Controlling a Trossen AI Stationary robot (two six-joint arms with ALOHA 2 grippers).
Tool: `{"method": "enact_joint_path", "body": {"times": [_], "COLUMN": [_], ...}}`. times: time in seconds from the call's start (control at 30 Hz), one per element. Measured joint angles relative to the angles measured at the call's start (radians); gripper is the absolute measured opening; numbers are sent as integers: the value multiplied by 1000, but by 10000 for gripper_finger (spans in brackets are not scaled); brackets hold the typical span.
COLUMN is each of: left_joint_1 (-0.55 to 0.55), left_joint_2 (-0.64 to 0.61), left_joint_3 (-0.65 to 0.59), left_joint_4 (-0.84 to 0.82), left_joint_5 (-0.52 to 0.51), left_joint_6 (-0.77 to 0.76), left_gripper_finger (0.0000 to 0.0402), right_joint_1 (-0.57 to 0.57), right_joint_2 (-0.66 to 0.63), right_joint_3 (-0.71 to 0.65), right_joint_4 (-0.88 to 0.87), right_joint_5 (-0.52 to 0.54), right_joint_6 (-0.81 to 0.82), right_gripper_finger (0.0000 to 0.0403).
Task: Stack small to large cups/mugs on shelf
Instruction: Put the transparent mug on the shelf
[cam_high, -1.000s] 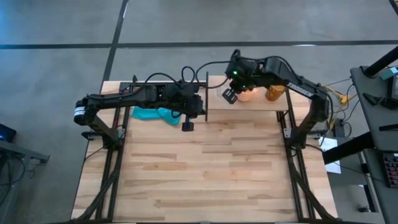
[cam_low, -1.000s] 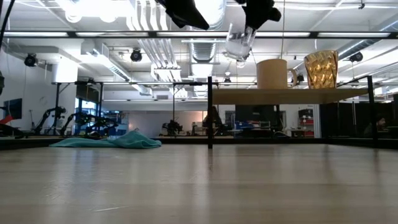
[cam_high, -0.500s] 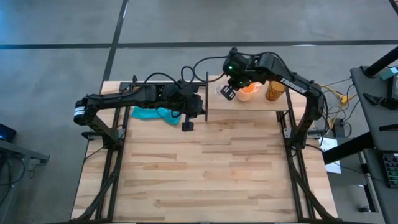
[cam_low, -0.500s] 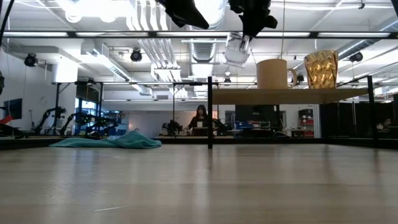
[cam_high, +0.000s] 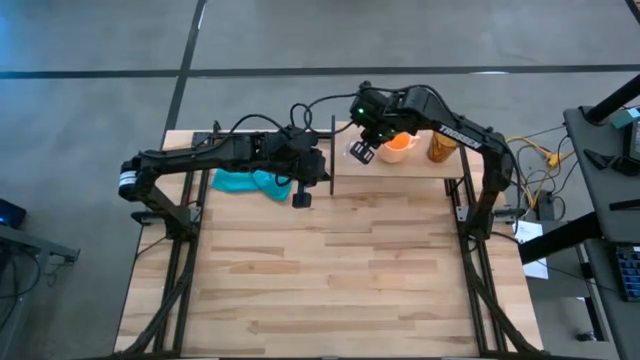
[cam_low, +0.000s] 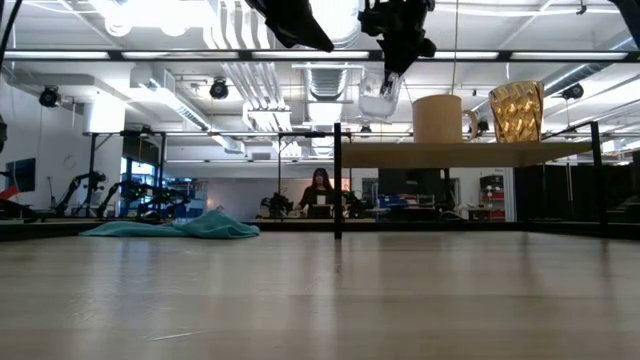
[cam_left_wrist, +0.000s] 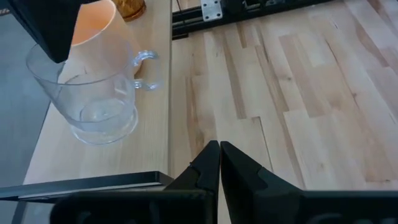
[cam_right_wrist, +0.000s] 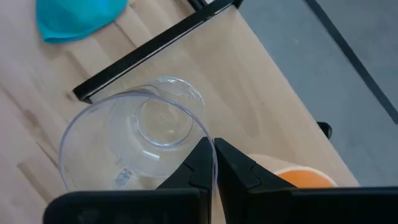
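My right gripper (cam_high: 366, 140) is shut on the small clear glass cup (cam_high: 359, 151), which hangs above the left end of the light-wood shelf (cam_high: 400, 170). The cup also shows in the low view (cam_low: 380, 96) and in the left wrist view (cam_left_wrist: 93, 93). The orange mug (cam_high: 398, 147) and the brown cup (cam_high: 441, 148) stand upright on the shelf (cam_low: 460, 153) on their bases. My left gripper (cam_high: 301, 198) is shut and empty, held above the table just left of the shelf. My right gripper pinches the glass cup's rim wall (cam_right_wrist: 200, 132) between its two fingers, one inside the cup and one outside. The fingers come from above, pointing down. The cup hangs below them, slightly tilted, mouth up, clear of the shelf (cam_low: 380, 96).
A teal cloth (cam_high: 245, 183) lies on the table's far left part. The shelf's black post (cam_low: 337, 180) stands at its left end. A person shows in the room far behind the table (cam_low: 320, 190). The plank tabletop (cam_high: 330, 270) stretches toward the near edge.
My right gripper has gone a little toward the table's left edge with the glass cup and has turned. The cup now hangs lower and more upright, closer to the shelf's left end and still clear of it.
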Motion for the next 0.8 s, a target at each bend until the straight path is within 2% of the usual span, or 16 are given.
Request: {"method": "enact_joint_path", "body": {"times": [0.17, 0.4, 0.57, 0.8], "left_joint_1": [0, 0, 0, 0], "left_joint_2": [0, 0, 0, 0], "left_joint_3": [-1, -2, -2, -2], "left_joint_4": [0, 0, 0, 0], "left_joint_5": [0, 0, 0, 0], "left_joint_6": [0, 0, 0, 0], "left_gripper_finger": [0, 0, 0, 0], "right_joint_1": [-26, -53, -71, -94], "right_joint_2": [8, 9, 9, 9], "right_joint_3": [0, 0, 0, 0], "right_joint_4": [3, 4, 4, 10], "right_joint_5": [2, -50, -106, -122], "right_joint_6": [-34, -126, -217, -350], "right_gripper_finger": [8, 8, 8, 8]}}
